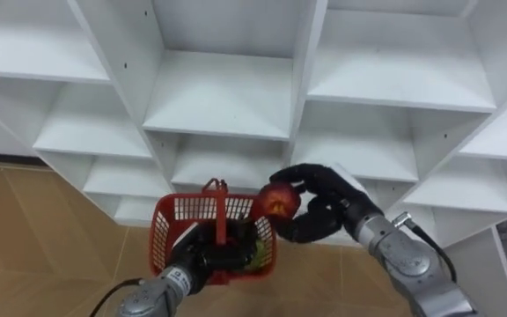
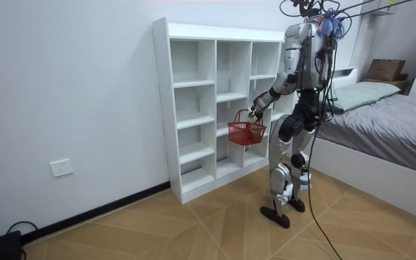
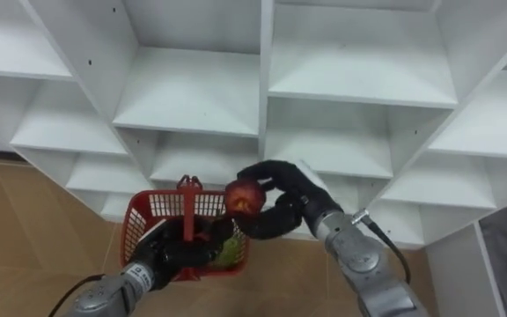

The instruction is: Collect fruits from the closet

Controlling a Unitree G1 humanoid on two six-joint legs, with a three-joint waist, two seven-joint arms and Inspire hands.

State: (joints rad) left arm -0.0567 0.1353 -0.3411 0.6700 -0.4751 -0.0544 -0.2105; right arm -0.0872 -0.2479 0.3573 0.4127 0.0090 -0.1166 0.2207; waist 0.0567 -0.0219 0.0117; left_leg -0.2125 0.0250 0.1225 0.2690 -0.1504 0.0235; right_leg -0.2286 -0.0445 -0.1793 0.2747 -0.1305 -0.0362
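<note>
**Left eye view.** Your right hand (image 1: 328, 210) is closed round a red apple (image 1: 277, 201), fingers curled over its far side. It holds the apple just over the right rim of the red basket (image 1: 176, 216). I judge it is poised there for a drop and not yet let go. Your left hand (image 1: 202, 260) sits over the basket's middle and looks closed on the upright handle (image 1: 221, 207), though the hand partly blends into the dark interior. That grip lets the basket hang mouth-up under the fruit. A green piece (image 1: 259, 251), likely fruit, lies inside against the basket's right wall. The white closet (image 1: 227, 97) stands behind the basket, and the shelves you can see are bare.

**Room view.** You stand facing the closet. The basket hangs from your raised left arm, close in front of the middle shelves, which makes for a short carry. The bed (image 2: 381, 119) is well to the right of the basket.

**Right eye view.** This gives the same reading, with the apple above the basket's right corner. The wood floor (image 3: 25, 202) lies below the basket.
</note>
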